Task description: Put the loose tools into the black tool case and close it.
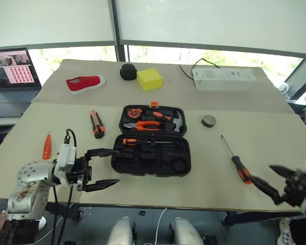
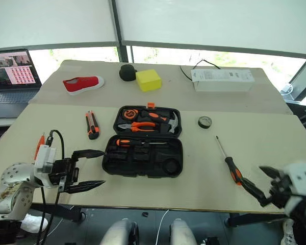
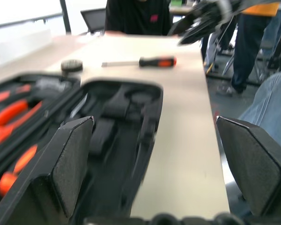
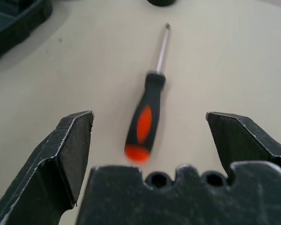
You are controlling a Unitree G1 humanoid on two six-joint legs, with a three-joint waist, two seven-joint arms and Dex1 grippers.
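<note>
**One screwdriver stowed, four tools still loose, case open**

Black tool case (image 1: pixel 152 141) lying open at table centre, lid half on the far side with pliers (image 1: pixel 142 125), hammer (image 1: pixel 172 121) and tape measure (image 1: pixel 134 112) in their slots. One long screwdriver (image 1: pixel 137 141) already seated along the far edge of the near tray. Still out on the table: second long screwdriver (image 1: pixel 236 160) to the right of the case, dark tape roll (image 1: pixel 208 121) farther back on the right, utility knife (image 1: pixel 96 124) just left of the lid, small orange tester screwdriver (image 1: pixel 46 146) well to the left. So roughly one of five done; closing not yet begun.

Left gripper (image 1: pixel 102 169) spread wide and empty, level, pointing at the near left corner of the case. Right gripper (image 4: pixel 149 140) equally wide and empty, lined up on the handle end of the loose screwdriver, apparently the next pick.

Hard to make out: free slots in the near tray, all black on black. Orange latch (image 1: pixel 153 103) barely visible at the lid's far edge. Right gripper cut by the frame edge in the head views.
</note>
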